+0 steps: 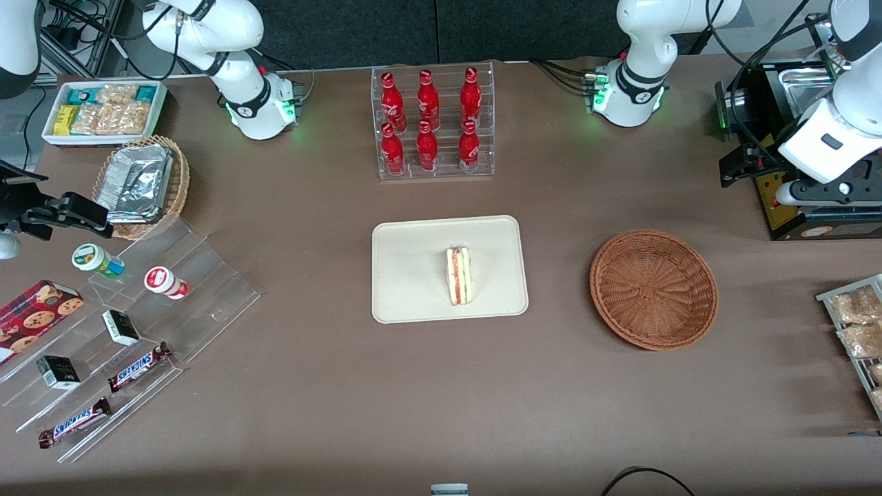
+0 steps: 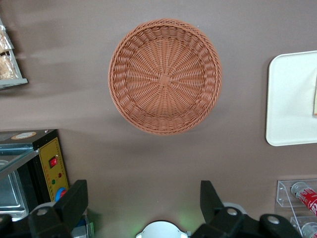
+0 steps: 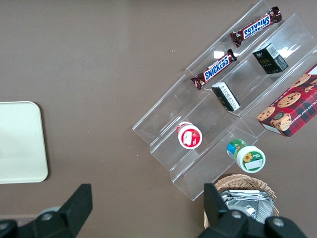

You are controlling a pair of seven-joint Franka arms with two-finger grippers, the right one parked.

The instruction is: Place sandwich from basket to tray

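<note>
On the tray (image 1: 413,289): sandwich (image 1: 458,275) standing on edge.
Basket (image 2: 165,76): bare inside.
My gripper (image 2: 143,201): spread wide, holding nothing, clear of the basket.

The pincer (image 2: 143,201) shows only its two dark fingertips (image 2: 75,198) in the left wrist view, spread wide with nothing between them; the rest runs off the frame. That view also cuts the tray (image 2: 290,99) at its edge, leaving just a sliver of the sandwich (image 2: 315,101). At three o'clock in the front view, the snack rack (image 1: 854,331) is cropped.
</note>
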